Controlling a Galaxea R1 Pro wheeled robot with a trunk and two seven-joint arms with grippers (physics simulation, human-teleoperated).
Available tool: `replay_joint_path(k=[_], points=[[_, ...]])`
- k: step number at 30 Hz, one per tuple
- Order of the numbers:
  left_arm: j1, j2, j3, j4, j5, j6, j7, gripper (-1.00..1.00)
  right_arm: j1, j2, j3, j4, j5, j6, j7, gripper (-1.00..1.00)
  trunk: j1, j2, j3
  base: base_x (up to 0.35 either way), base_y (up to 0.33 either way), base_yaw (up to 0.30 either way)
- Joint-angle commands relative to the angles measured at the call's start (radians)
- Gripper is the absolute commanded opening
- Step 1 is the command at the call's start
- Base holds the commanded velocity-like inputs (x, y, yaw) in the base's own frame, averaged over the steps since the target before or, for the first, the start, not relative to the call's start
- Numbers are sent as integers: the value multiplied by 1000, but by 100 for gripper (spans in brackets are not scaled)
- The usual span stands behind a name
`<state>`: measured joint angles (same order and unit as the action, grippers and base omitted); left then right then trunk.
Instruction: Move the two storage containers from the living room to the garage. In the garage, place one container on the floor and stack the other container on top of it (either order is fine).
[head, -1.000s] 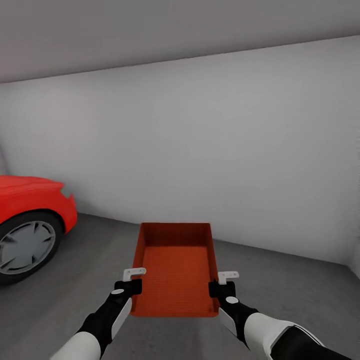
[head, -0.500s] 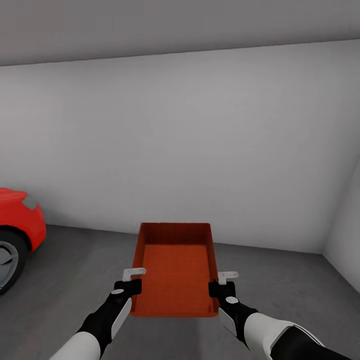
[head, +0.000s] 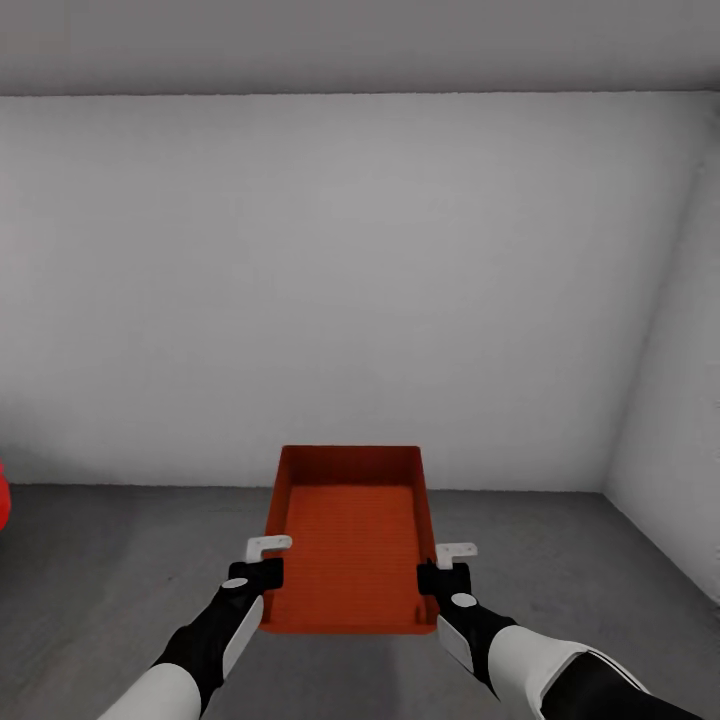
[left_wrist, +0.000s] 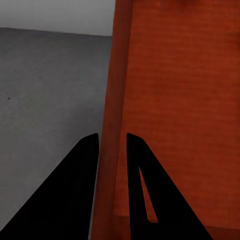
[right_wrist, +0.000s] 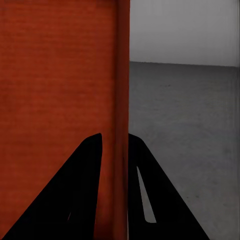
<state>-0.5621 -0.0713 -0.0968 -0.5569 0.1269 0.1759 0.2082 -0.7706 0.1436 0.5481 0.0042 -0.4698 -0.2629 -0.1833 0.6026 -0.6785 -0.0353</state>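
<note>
One orange-red storage container (head: 350, 540) hangs level in front of me above the garage's dark grey floor (head: 100, 570). My left gripper (head: 266, 562) is shut on its left side wall and my right gripper (head: 441, 564) is shut on its right side wall. In the left wrist view the two dark fingers (left_wrist: 82, 165) of that gripper (left_wrist: 112, 145) straddle the thin wall of the container (left_wrist: 180, 100). In the right wrist view the right gripper (right_wrist: 115, 142) clamps the opposite wall of the container (right_wrist: 55, 90) the same way. The tray is empty. The living room is out of view.
A plain white wall (head: 350, 290) stands ahead, meeting a side wall (head: 680, 380) in a corner at the right. A sliver of the red car (head: 3, 497) shows at the left edge. Bare concrete lies under and around the tray (right_wrist: 190, 130).
The whole view has swung to the right: the red car slid off to the left edge and the room's right corner came in. The container and both grippers keep their hold unchanged.
</note>
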Motion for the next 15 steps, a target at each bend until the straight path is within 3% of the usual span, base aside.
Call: replay_joint_path(k=[1, 6, 15], points=[[-1, 2, 12, -4, -7, 8, 43, -100, -1, -3, 0, 2, -20, -7, -4, -100, 1, -2, -2, 282, 256, -282], [-1, 2, 12, -4, -7, 8, 43, -100, -1, -3, 0, 2, -20, -7, -4, -100, 1, -2, -2, 283, 242, -124], [-1, 2, 12, -5, -7, 8, 43, -100, -1, -3, 0, 2, -20, -7, -4, -100, 1, -2, -2, 297, 185, -11]])
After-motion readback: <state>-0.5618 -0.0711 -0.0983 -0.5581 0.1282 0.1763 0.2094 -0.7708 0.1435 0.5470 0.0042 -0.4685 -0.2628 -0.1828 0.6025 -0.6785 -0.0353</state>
